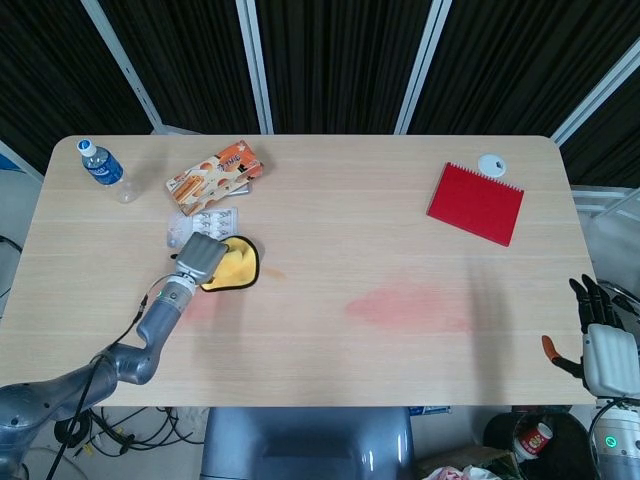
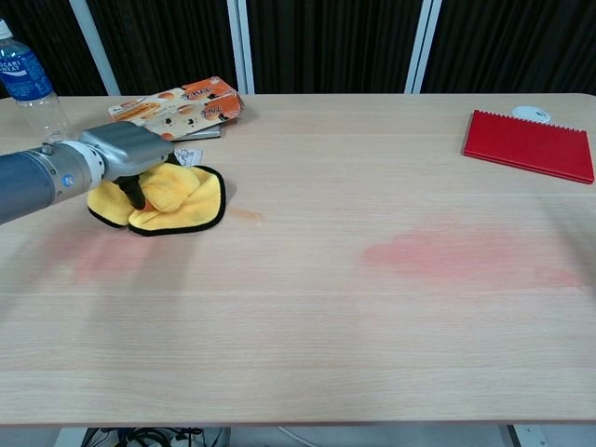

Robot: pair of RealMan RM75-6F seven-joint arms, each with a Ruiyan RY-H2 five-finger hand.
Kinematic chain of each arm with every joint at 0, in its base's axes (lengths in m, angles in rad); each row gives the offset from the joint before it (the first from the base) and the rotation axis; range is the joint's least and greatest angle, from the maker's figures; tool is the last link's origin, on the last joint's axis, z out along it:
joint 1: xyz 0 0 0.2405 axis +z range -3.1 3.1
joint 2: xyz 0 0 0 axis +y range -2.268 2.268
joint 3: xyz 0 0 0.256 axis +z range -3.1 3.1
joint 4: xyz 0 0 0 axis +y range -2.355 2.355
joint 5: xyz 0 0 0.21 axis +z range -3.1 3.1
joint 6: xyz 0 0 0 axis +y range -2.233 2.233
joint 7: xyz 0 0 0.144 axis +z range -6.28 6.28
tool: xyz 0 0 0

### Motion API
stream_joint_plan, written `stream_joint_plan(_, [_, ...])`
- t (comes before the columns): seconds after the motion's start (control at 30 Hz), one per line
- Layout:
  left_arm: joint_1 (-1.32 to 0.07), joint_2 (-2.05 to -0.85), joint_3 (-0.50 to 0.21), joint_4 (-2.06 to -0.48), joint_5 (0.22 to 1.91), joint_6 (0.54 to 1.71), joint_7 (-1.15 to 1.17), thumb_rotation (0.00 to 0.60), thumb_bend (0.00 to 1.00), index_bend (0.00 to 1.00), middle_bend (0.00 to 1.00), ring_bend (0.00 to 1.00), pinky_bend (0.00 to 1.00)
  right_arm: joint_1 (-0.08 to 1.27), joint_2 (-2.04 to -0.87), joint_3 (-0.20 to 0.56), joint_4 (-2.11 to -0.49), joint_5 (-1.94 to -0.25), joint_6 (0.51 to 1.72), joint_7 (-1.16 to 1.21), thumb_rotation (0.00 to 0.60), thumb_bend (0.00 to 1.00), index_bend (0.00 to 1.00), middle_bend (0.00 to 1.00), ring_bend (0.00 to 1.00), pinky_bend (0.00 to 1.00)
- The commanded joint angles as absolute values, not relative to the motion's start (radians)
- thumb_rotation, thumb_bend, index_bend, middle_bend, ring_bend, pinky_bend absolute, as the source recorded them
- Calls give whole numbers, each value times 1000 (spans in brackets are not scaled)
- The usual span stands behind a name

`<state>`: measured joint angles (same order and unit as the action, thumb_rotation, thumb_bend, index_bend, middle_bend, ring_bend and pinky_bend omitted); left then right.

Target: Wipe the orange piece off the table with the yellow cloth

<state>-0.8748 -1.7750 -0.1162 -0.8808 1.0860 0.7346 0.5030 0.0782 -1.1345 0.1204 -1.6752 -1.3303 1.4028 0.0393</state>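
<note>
L hand [image 2: 126, 154] grips yellow cloth [image 2: 177, 197] | R hand [image 1: 605, 340] prob. idle off-table

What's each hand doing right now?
Left hand: holds and presses the yellow cloth on the table.
Right hand: off the table's edge, fingers extended, holding nothing.

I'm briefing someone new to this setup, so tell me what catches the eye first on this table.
The grey metal left hand presses on a crumpled yellow cloth with a black edge at the table's left side, just in front of an orange printed box. A flat red spiral notebook stands out at the far right. A faint reddish smear marks the pale wooden tabletop right of centre.
</note>
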Motion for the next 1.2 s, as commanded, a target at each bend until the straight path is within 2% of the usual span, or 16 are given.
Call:
stream_joint_plan(0.03, [-890,-1804,-119,-891,1092,731,519,600,486,699,674,607,752,78,-1134,121,-1675,-1329,1403,42,600,221,10,0,0,187])
stream_joint_plan(0.57, [-996,-1970,-179,-906,1083,724,597,600,487,699,674,607,751,77,-1132,121,-1674,-1333,1405,50,600,221,10,0,0,187])
stream_joint_plan(1.0, [-1052,-2038,-227,-764,1026,692,635,600,487,701,674,607,751,72,-1128,120,-1668,-1346,1417,60,600,221,11,0,0,187])
stream_joint_plan(1.2, [-1038,-2022,-220,-707,1012,684,648,600,486,704,677,609,751,74,-1129,120,-1665,-1345,1413,59,600,221,11,0,0,187])
